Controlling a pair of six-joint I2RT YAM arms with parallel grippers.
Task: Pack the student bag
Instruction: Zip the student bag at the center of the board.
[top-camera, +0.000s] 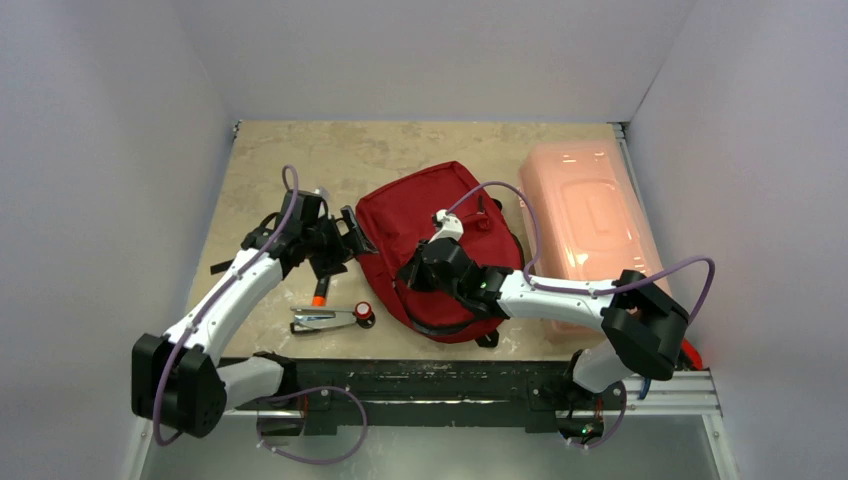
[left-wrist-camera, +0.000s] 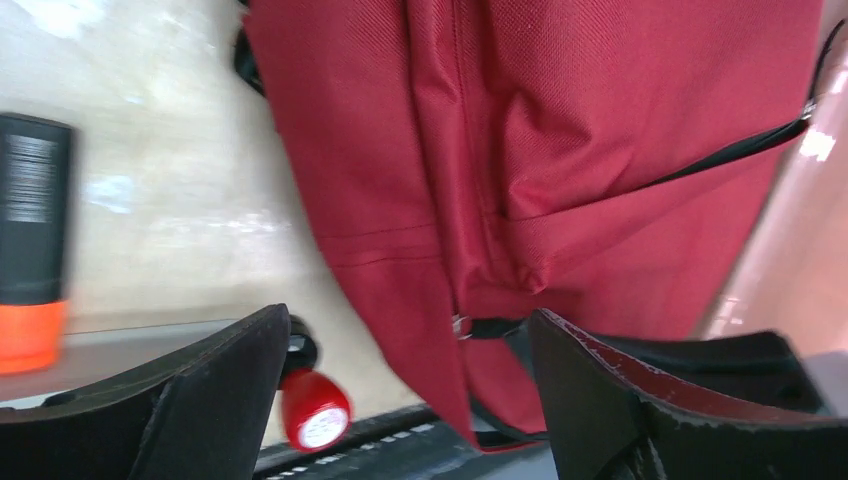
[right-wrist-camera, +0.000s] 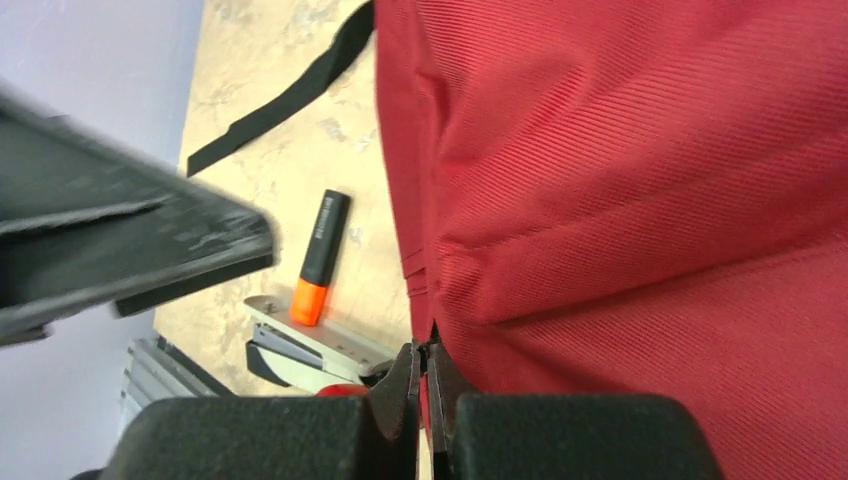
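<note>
One dark red student bag (top-camera: 400, 215), black straps, left gripper (left-wrist-camera: 407, 318) released, right gripper (right-wrist-camera: 427, 352) clenched

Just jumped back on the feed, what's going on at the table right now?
The right tool is shut on the near-left edge of the student bag, which lies flat on the table. The left tool hangs open just left of the bag, holding nothing. A highlighter and a stapler lie on the table beside the bag, not packed yet.

Lab test cell: plain white walls (top-camera: 100, 120) around a beige tabletop (top-camera: 300, 160), aluminium rail (top-camera: 688, 393) along its near edge.
</note>
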